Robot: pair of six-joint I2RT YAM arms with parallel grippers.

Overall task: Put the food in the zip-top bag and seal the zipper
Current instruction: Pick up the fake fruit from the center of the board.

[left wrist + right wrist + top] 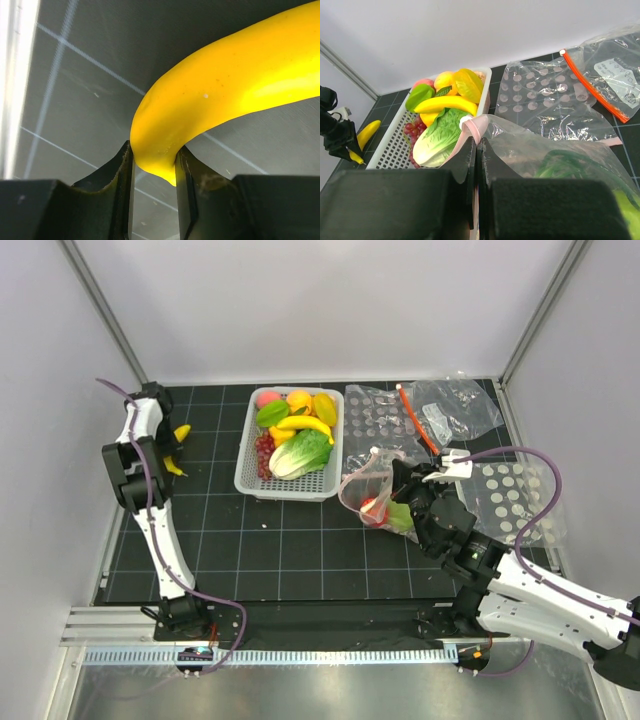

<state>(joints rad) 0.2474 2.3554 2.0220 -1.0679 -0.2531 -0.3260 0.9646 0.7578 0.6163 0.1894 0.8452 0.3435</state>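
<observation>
- Top view: the left gripper (pixel 168 462) sits at the far-left side of the dark gridded worktop (pixel 260 550). Its jaws pinch a yellow plastic toy banana (pixel 181 432), whose long axis runs roughly near to far.
- Top view: the transparent zip-top bag (pixel 350 485) lies well to the right of that banana and already holds a red piece (pixel 372 508) and a green piece (pixel 400 518). The white mesh basket (pixel 250 475), with the rest of the toy food in it, stands between bag and banana.
- Top view: the right gripper (pixel 392 476) holds the bag at its mouth, so the right arm is nearer the bag while the left arm carries the load.
- Left wrist view: the jaws press on the tapered end of the banana (pixel 225 100), and its body curves up and away to the right. I cannot tell whether it hangs clear of the worktop.
- Right wrist view: the jaws are closed to a thin slit on the pale pink zipper strip (pixel 472 127), lifting one lip of the bag (pixel 545 145).
- Right wrist view: the basket (pixel 395 140) lies to the left, with the banana (pixel 367 134) beyond it.
- Judgement: the banana must travel rightward past the basket and probably enter the mouth end-first. How wide the mouth gapes is not visible.
</observation>
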